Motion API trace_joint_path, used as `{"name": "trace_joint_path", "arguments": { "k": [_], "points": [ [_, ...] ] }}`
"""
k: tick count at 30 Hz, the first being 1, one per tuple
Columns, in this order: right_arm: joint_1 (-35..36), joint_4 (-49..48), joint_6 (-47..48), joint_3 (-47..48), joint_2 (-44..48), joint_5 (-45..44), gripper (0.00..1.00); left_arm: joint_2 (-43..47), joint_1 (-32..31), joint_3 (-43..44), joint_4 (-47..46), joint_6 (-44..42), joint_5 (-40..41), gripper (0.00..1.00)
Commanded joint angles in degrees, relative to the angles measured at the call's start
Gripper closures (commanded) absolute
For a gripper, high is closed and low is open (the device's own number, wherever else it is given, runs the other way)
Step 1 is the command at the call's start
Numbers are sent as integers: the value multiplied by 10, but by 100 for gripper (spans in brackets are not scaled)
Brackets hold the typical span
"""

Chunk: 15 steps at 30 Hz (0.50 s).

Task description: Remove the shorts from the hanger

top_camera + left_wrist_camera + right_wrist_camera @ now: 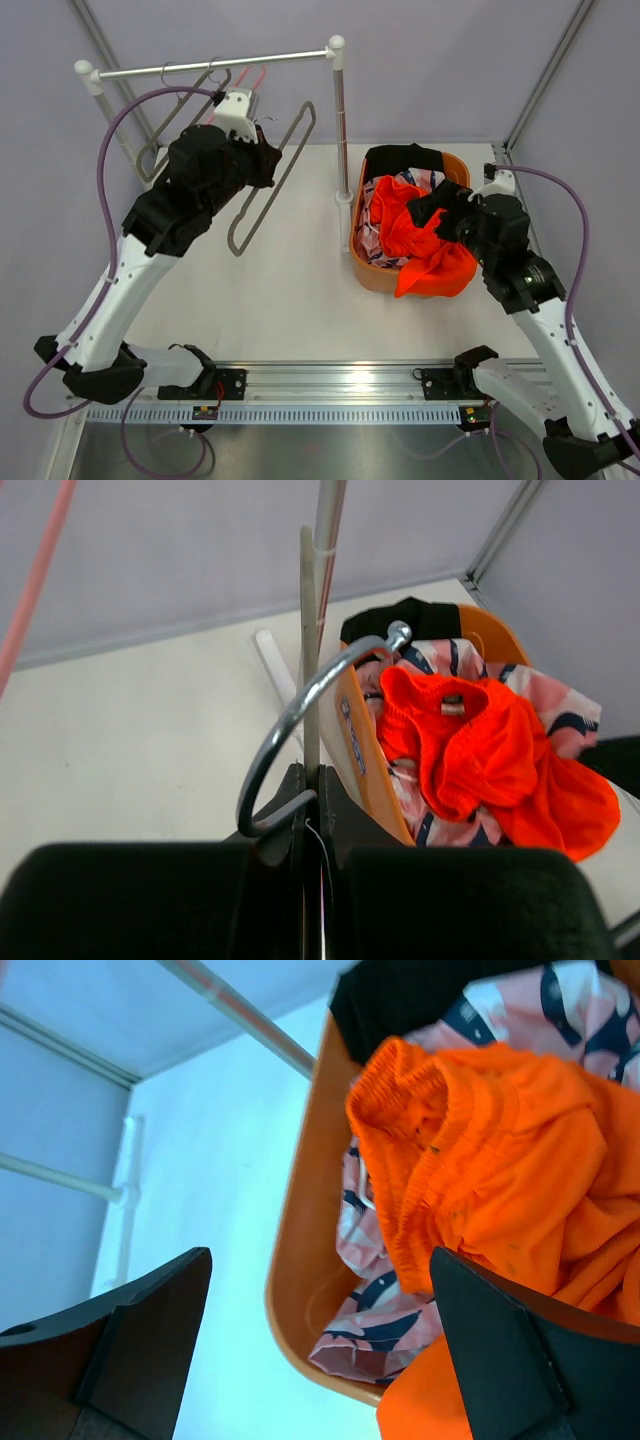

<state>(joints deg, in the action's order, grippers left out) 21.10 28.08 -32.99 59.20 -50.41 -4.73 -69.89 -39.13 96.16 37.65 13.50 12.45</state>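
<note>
The three shorts lie piled in an orange basket (372,276): the orange pair (425,240) is on top and spills over the front rim, the pink printed pair (370,222) is under it, and the black pair (402,157) is at the back. My left gripper (266,160) is shut on the neck of a bare grey hanger (272,188), held off the rail; its hook (300,705) curls above the closed jaws (318,792). My right gripper (428,208) is open and empty over the basket, with the orange shorts (500,1160) against its right finger.
A metal rail (220,63) on two white-capped posts stands at the back left. Another grey hanger (165,135) and a pink one (256,79) hang on it. The right post (341,120) stands just left of the basket.
</note>
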Motion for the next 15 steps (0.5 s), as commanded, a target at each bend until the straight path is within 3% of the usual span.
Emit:
{"name": "trace_joint_path", "arguments": {
  "k": [1, 8, 10, 15],
  "points": [
    [-1, 70, 40, 56, 36, 26, 0, -69, 44, 99, 38, -19, -62, 100],
    [-1, 108, 55, 62, 115, 37, 1, -199, 121, 217, 30, 9, -95, 100],
    [0, 123, 59, 68, 126, 45, 1, -231, 121, 271, 30, 9, -81, 100],
    [0, 132, 57, 62, 171, 97, 1, -278, 121, 287, -35, 16, -48, 100]
  ]
}}
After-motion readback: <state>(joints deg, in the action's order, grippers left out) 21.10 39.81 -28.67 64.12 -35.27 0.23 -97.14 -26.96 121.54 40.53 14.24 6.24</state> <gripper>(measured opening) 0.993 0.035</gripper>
